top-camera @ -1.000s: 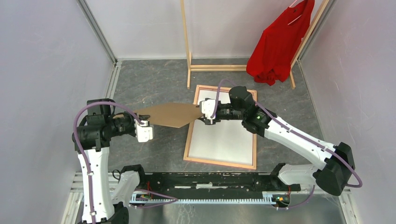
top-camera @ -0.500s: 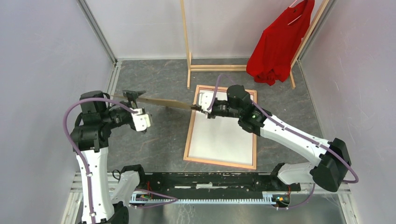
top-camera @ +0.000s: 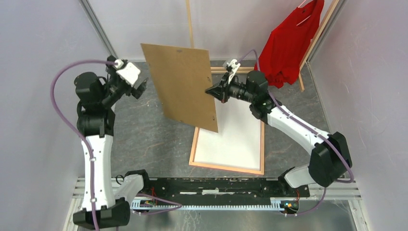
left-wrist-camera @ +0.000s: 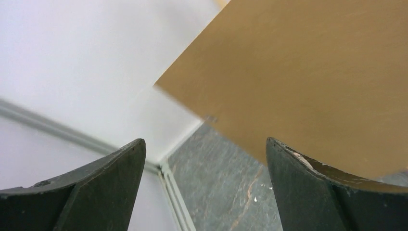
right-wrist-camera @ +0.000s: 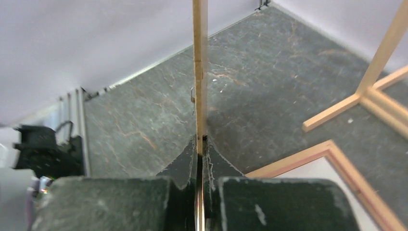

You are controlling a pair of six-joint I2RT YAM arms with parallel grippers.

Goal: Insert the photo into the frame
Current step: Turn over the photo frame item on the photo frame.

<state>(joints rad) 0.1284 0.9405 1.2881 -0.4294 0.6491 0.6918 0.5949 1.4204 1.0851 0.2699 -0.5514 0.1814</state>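
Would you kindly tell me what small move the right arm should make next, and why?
Probably swing the backing board rightward over the frame and lay it flat there: only the right gripper pinches its edge, the left gripper is open beside it.

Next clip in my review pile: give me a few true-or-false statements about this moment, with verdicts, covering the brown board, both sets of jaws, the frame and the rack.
1. The right gripper has its jaws shut on the edge of the brown board. True.
2. The left gripper clamps the board as well. False: its jaws stand open, apart from the board.
3. The brown board lies flat inside the frame. False: it is held up in the air, tilted, while the frame lies on the table.
4. A red garment hangs on the wooden rack at the far side. True.
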